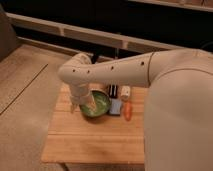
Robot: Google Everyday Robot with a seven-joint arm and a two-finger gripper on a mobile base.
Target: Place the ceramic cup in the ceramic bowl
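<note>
Your gripper (81, 105) hangs at the 9 o'clock rim of the ceramic bowl (100, 102), which sits near the middle of the table (90, 142). You cannot tell whether it is wide, narrow or holding anything. A pale shape shows there, over the green inside; what it belongs to is unclear. A flat blue item (116, 107) touches the bowl at 3 o'clock, with an orange item (128, 111) beyond.
</note>
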